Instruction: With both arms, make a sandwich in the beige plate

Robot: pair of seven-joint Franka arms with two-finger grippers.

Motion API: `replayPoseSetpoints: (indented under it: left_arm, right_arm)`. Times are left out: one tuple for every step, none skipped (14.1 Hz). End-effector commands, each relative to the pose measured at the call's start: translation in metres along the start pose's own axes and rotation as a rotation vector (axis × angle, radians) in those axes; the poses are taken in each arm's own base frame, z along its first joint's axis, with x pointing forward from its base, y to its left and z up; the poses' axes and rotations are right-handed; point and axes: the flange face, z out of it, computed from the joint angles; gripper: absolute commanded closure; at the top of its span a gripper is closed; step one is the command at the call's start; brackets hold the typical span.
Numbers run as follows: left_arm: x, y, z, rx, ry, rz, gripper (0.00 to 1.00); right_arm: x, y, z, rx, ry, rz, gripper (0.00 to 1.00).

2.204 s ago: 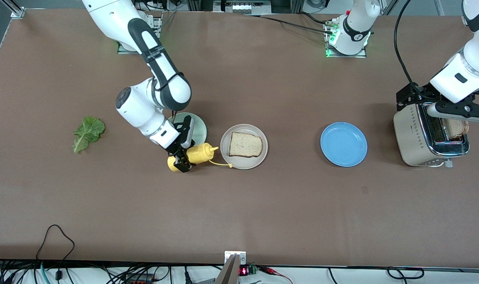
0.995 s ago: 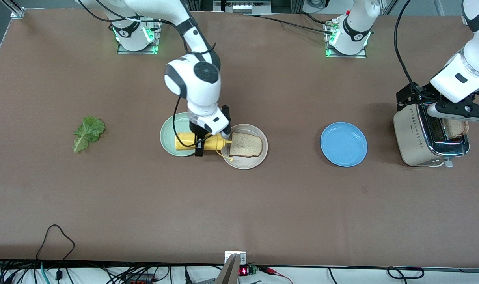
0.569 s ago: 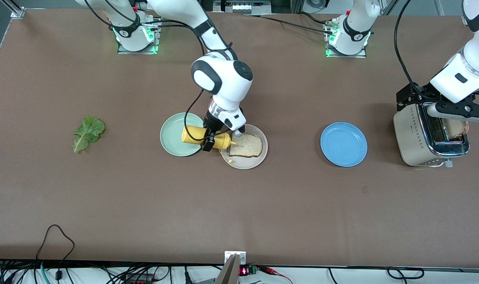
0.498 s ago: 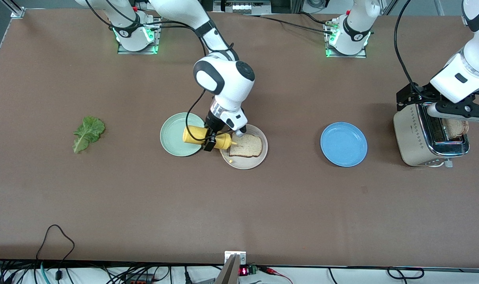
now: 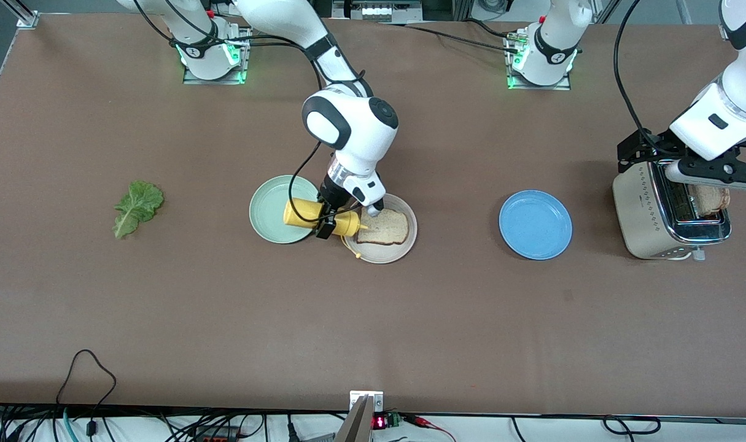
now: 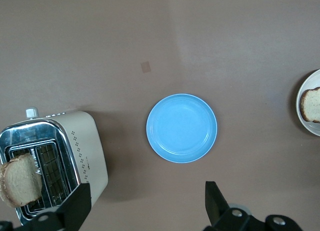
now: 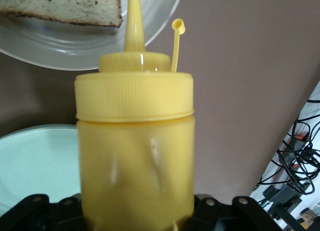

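Note:
The beige plate (image 5: 402, 244) sits mid-table with one bread slice (image 5: 385, 227) on it; no whole sandwich is in view. My right gripper (image 5: 326, 222) is shut on a yellow squeeze bottle (image 5: 304, 213), held tipped on its side over the gap between the mint-green plate and the beige one. Its nozzle (image 7: 133, 21) points at the bread slice (image 7: 65, 3) over the beige plate's rim (image 7: 75, 48). My left gripper (image 6: 146, 210) hangs open above the toaster (image 5: 646, 212), where a second slice (image 5: 709, 199) stands in a slot. A lettuce leaf (image 5: 137, 207) lies toward the right arm's end.
A mint-green plate (image 5: 267, 212) lies just off the beige plate's side toward the right arm's end. A blue plate (image 5: 535, 224) lies between the beige plate and the toaster (image 6: 75, 156). The bottle's cap dangles on its strap (image 5: 352, 250) over the beige plate's rim.
The right arm carried the bottle up from the table, swung it over the mint-green plate and brought its nozzle to the bread. The left arm has stayed still.

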Motion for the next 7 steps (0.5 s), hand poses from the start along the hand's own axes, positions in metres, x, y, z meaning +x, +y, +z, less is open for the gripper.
replayPoseSetpoints:
  left_arm:
    - [-0.002, 0.001, -0.004, -0.009, 0.001, -0.011, 0.00]
    - [-0.002, 0.002, -0.004, -0.009, 0.001, -0.008, 0.00]
    - [-0.002, 0.002, -0.004, -0.009, 0.001, -0.009, 0.00]
    - [-0.002, 0.002, -0.004, -0.009, 0.001, -0.009, 0.00]
    - [-0.002, 0.001, -0.004, -0.009, 0.001, -0.011, 0.00]
    - [-0.002, 0.001, -0.004, -0.009, 0.001, -0.011, 0.00]
    - [-0.002, 0.000, -0.004, -0.009, 0.001, -0.012, 0.00]
  right_arm:
    - [-0.042, 0.041, -0.020, 0.102, 0.095, 0.062, 0.84]
    - [-0.060, 0.056, -0.021, 0.133, 0.138, 0.073, 0.84]
    - [-0.079, 0.071, -0.025, 0.170, 0.193, 0.078, 0.84]
    - [-0.094, 0.080, -0.028, 0.212, 0.252, 0.084, 0.84]
    - [-0.109, 0.091, -0.033, 0.239, 0.309, 0.088, 0.84]
    - [-0.127, 0.101, -0.029, 0.267, 0.353, 0.095, 0.84]
    - [-0.150, 0.111, -0.025, 0.303, 0.416, 0.100, 0.84]
